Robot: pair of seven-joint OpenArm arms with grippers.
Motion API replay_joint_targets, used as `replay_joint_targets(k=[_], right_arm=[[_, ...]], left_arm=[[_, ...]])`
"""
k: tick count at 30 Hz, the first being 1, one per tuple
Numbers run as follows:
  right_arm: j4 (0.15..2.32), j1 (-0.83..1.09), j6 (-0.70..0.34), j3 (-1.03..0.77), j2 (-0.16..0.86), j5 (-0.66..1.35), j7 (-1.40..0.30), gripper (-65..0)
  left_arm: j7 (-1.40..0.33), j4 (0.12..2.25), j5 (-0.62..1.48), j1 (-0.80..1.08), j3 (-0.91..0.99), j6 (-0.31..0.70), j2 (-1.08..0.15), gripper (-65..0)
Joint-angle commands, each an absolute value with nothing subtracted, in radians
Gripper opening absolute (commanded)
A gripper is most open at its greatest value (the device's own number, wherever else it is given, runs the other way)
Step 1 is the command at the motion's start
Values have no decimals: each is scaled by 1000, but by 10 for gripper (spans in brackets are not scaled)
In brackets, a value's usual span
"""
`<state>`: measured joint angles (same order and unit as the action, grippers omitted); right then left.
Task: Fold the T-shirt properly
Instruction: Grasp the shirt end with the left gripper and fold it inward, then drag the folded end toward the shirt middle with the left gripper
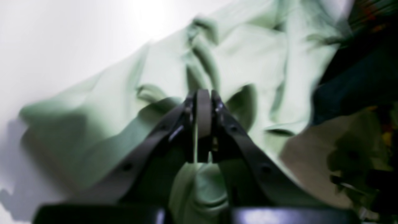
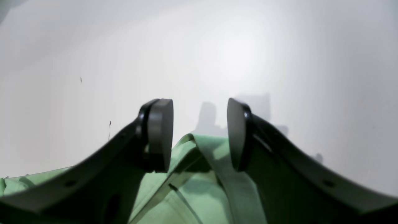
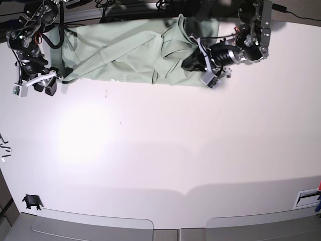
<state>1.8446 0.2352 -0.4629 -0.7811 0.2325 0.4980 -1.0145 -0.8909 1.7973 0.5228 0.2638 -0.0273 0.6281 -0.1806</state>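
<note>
Big plain white table [image 3: 165, 150], lit hard enough that there's a glare patch on it, and most of it is bare. The T-shirt [image 3: 130, 55] is up at the far edge in the base view, lying rumpled rather than flat. Its long axis runs left-right along that far edge, so it's basically a wide strip of sage green with diagonal creases and a bunched-up ridge near its right end. Can't tell from overhead which end is the collar.

Left gripper [image 3: 193, 61] is at the shirt's right end, low on the cloth. In the left wrist view the left gripper [image 1: 203, 124] has its fingers pressed together, with a thin sliver of green fabric showing between them, so it looks clamped on the T-shirt [image 1: 248, 62]. That view is blurry, though.

Right gripper [image 3: 45, 88] sits at the shirt's left end, just off the corner over the table. From the right wrist view its fingers [image 2: 160, 133] are clearly apart, nothing between them, and a hemmed edge of the T-shirt [image 2: 199, 186] lies just below and behind them.
</note>
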Motion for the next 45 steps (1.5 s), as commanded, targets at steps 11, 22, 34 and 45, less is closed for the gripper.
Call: replay_joint_targets(k=[11,22,34,45], right_arm=[[1858,227,-463,-785,249,509,-995,-387],[1858,227,-463,-785,249,509,-997,-387],[1858,227,-463,-785,247,509,-1002,-387],[1858,227,-463,-785,247,509,-1003,-387]], left_arm=[[-809,1810,359,258,-36,496,-181,-650],[-777,1767,314,204,-204,410,-180,-650],[-765,1766,350,143,-339,411,-72,-650],[-749,1767,313,23,-458,410,-1,-650]])
